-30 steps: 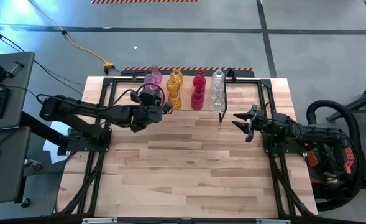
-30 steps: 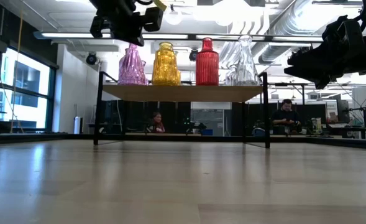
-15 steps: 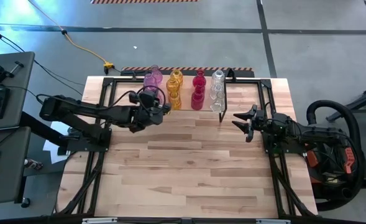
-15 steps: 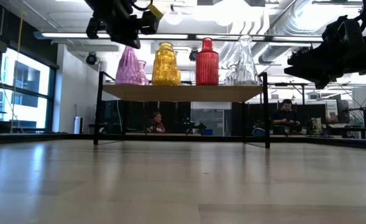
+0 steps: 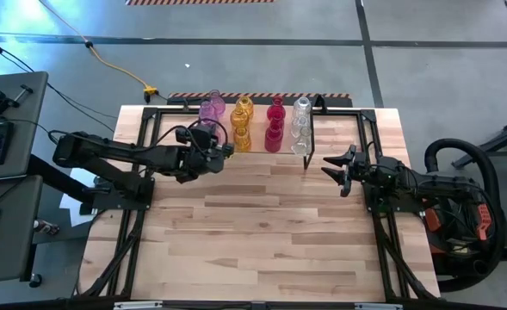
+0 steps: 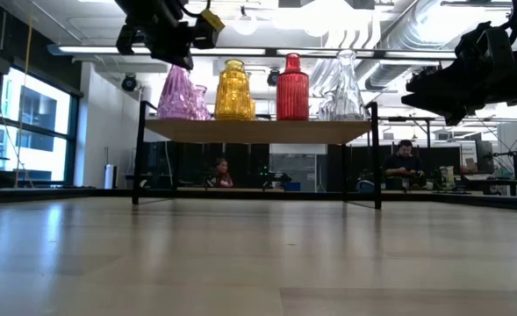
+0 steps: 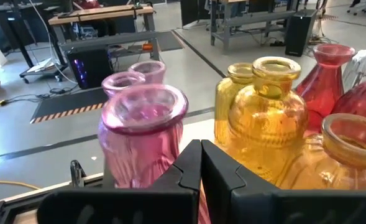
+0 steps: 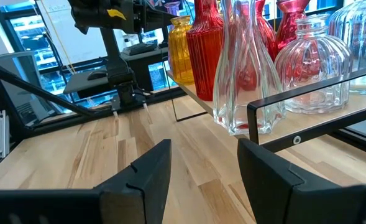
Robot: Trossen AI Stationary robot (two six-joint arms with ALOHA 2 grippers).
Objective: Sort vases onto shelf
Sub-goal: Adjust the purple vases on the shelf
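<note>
The shelf [image 6: 258, 130] stands at the table's far edge and carries rows of vases: pink [image 5: 212, 108], yellow [image 6: 233, 89], red [image 6: 292, 86] and clear [image 6: 341, 85]. My left gripper [image 7: 201, 152] is shut and holds nothing. It hovers level at the shelf's near left end, beside the nearest pink vase [image 7: 142, 134], which stands upright on its base. My right gripper [image 5: 329, 165] is open with nothing between its fingers, off the shelf's right end and above the table. My left gripper lies with the outer side of its shut fingers [image 7: 183, 168] against the upper side wall of the nearest pink vase. It comes level from the table's left side. The fingers hide the exact spot. The vase stands upright on the shelf.
Black frame rails [image 5: 141, 172] run along the table's left and right sides. The wooden tabletop [image 5: 253, 232] spreads out in front of the shelf. Beyond the table are desks, cables and people in the room.
My left gripper has shifted a little toward the table's left edge and turned slightly, staying shut. The nearest pink vase has slid a little to the left on the shelf with it, still upright, and uncovers the pink vase behind it.
</note>
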